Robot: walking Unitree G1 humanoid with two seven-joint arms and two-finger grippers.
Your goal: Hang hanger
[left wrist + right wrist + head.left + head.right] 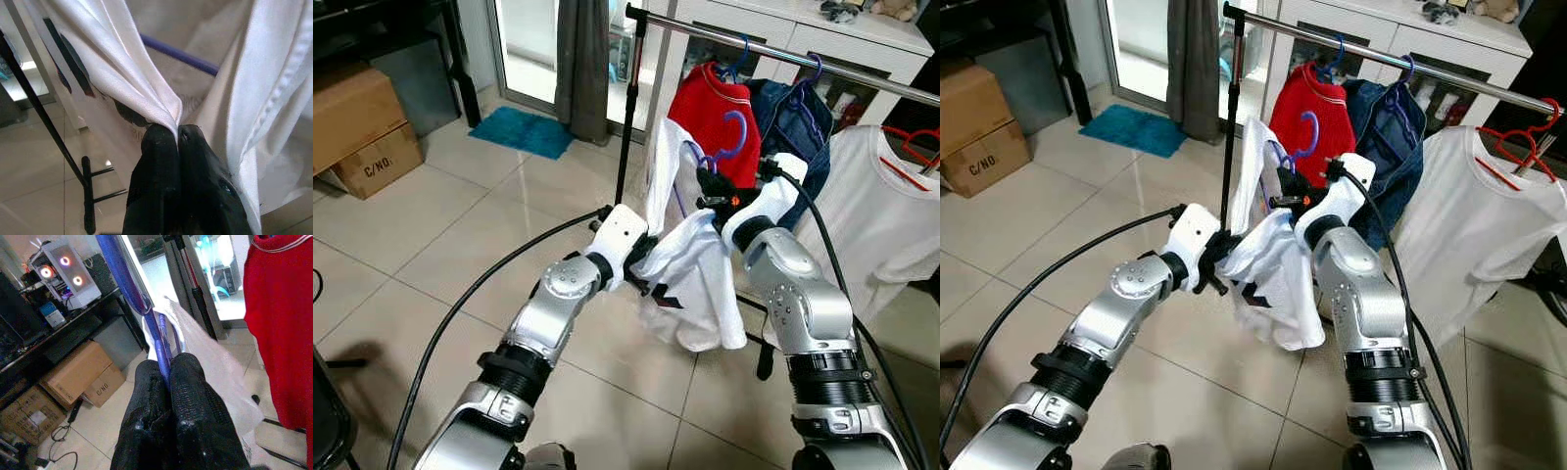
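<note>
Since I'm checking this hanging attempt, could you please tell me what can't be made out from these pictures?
- Purple hanger: its shoulders are partly covered by the white shirt in the eye views; only the hook and parts of the frame show.
- Rail: its right end is cut off by the edge of the eye views.
- Left gripper: how much shirt fabric it pinches is hidden between the fingers.

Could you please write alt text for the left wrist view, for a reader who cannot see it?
The left gripper has its two black fingers shut on a fold of the white shirt, which drapes over a purple hanger. A black rack stand rises from the tiled floor behind.
</note>
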